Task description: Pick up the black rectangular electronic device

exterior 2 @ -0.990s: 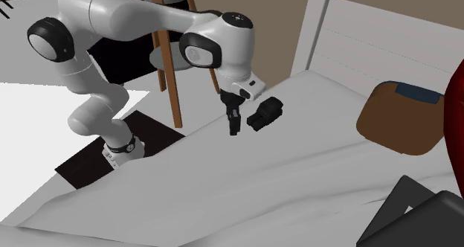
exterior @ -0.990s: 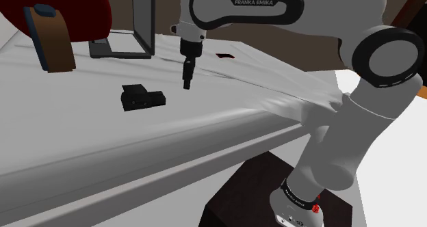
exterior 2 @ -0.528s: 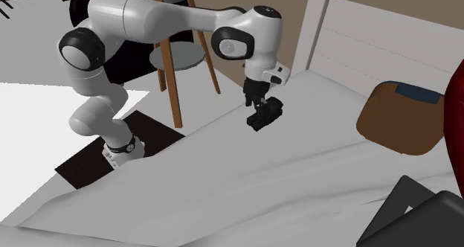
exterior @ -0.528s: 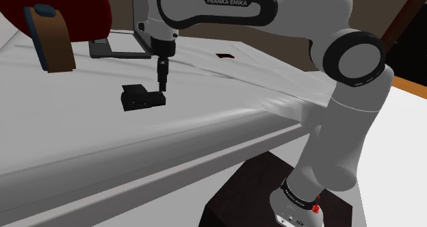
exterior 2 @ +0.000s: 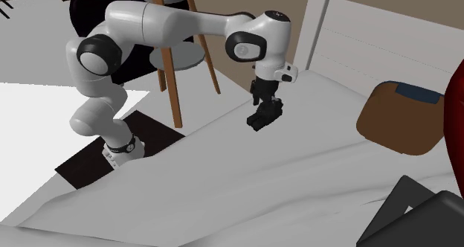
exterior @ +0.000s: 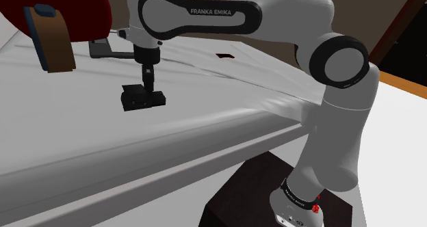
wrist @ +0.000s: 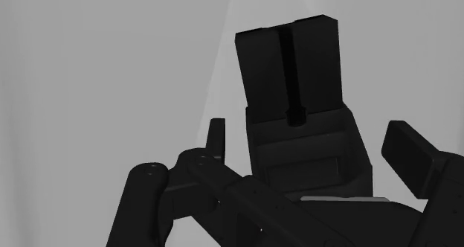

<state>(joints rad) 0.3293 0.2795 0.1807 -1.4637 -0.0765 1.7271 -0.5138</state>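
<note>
a bedroom at home: a sheeted bed point(exterior 2: 260, 190) with white headboard point(exterior 2: 364, 30) (cushion point(exterior 2: 394, 119) and laptop point(exterior 2: 416, 216) on it).

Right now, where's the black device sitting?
In the shoulder view, the black device lies on the pale bed sheet, left of centre. It is just under the gripper and to the right of the brown cushion.

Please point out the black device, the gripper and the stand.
black device point(exterior: 133, 99), shoulder view, end at view's left.
gripper point(exterior: 148, 89), shoulder view, between the fingertips.
stand point(exterior: 246, 191), shoulder view, the box's middle.
</note>
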